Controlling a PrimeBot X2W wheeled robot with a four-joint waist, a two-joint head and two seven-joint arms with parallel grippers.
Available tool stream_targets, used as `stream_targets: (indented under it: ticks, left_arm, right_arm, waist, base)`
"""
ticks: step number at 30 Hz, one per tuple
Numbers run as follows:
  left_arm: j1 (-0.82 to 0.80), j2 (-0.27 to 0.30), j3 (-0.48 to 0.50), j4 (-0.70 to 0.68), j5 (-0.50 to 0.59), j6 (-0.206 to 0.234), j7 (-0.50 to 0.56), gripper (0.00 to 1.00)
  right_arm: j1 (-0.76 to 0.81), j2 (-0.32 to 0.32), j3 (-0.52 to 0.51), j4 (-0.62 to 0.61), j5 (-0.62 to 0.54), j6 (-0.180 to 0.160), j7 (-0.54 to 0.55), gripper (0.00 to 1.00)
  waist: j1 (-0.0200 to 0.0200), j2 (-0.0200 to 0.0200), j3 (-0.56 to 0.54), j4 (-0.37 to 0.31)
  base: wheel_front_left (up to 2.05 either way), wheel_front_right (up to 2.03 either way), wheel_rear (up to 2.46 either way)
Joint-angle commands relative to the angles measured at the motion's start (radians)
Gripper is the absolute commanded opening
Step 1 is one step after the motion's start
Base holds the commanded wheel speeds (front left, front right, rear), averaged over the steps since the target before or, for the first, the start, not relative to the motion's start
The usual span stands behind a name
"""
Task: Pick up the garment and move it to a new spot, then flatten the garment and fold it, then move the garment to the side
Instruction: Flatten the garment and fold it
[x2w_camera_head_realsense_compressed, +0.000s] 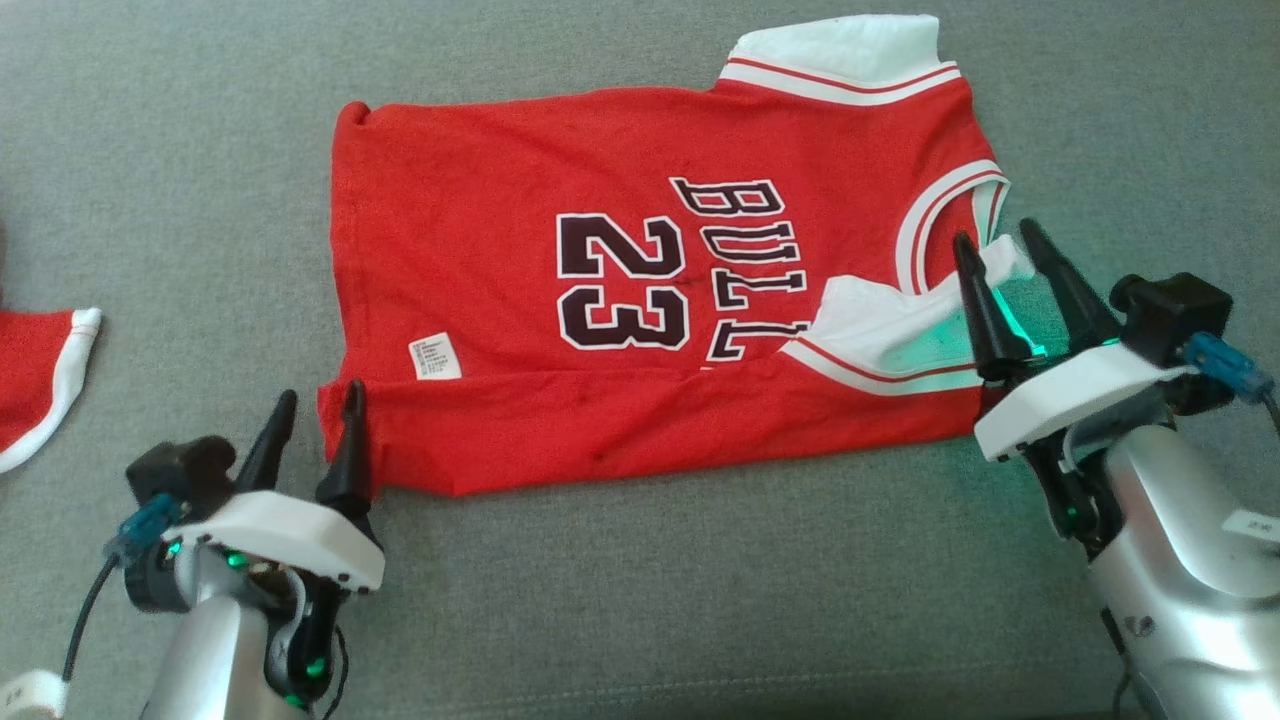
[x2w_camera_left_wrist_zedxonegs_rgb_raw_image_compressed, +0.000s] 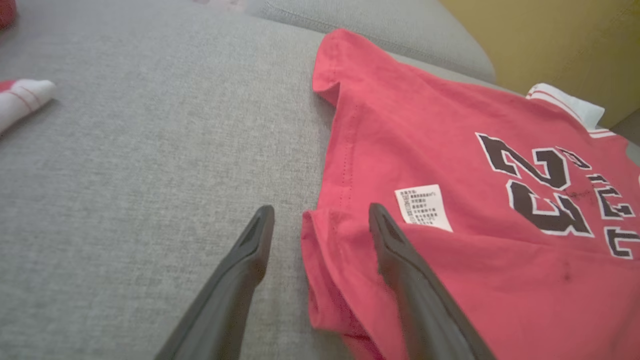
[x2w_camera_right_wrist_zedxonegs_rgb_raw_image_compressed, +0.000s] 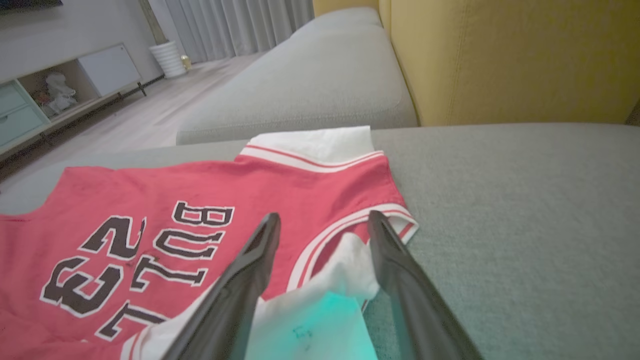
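Plainly, our left gripper (x2w_camera_head_realsense_compressed: 320, 392) and right gripper (x2w_camera_head_realsense_compressed: 995, 235) both gape empty over the folded edge of the red basketball jersey (x2w_camera_head_realsense_compressed: 480, 200), so a shallow pinch might catch only one layer.

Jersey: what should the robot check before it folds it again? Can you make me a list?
1. Left gripper open, astride the jersey's near corner: ok.
2. Right gripper open, white flap between its fingers: ok.
3. Jersey lying flat: not ok, the white flap is rumpled and the far left corner curls.
4. Fingers touching the cloth: cannot tell.
5. Other red garment well apart from the jersey: ok.
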Motion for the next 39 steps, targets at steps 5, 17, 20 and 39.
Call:
stream_targets:
  ticks: [5, 17, 20, 39]
  left_arm:
    - [-0.014, 0.007, 0.036, -0.076, 0.023, 0.041, -0.101, 1.0]
    - [0.05, -0.003, 0.028, -0.313, 0.148, 0.104, -0.148, 1.0]
    - [0.067, -0.003, 0.021, -0.322, 0.162, 0.108, -0.148, 1.0]
    - [0.163, -0.01, -0.039, -0.302, 0.196, 0.126, -0.148, 1.0]
  right_arm:
    - [-0.004, 0.019, -0.028, -0.083, -0.045, 0.007, -0.072, 1.0]
    - [0.241, 0.132, -0.202, -0.387, -0.262, 0.007, -0.037, 1.0]
    - [0.287, 0.147, -0.217, -0.432, -0.277, 0.007, -0.016, 1.0]
    - [0.463, 0.204, -0.275, -0.573, -0.297, 0.007, 0.074, 1.0]
  waist:
    - [-0.0001, 0.0, -0.014, 0.001]
    - [-0.0001, 0.0, -0.073, 0.001]
    - [-0.0001, 0.0, -0.082, -0.001]
    - [-0.0001, 0.0, -0.118, 0.0]
  base:
    - [0.0, 0.0, 0.0]
    - [0.0, 0.0, 0.0]
    - [0.0, 0.0, 0.0]
    - [0.0, 0.0, 0.0]
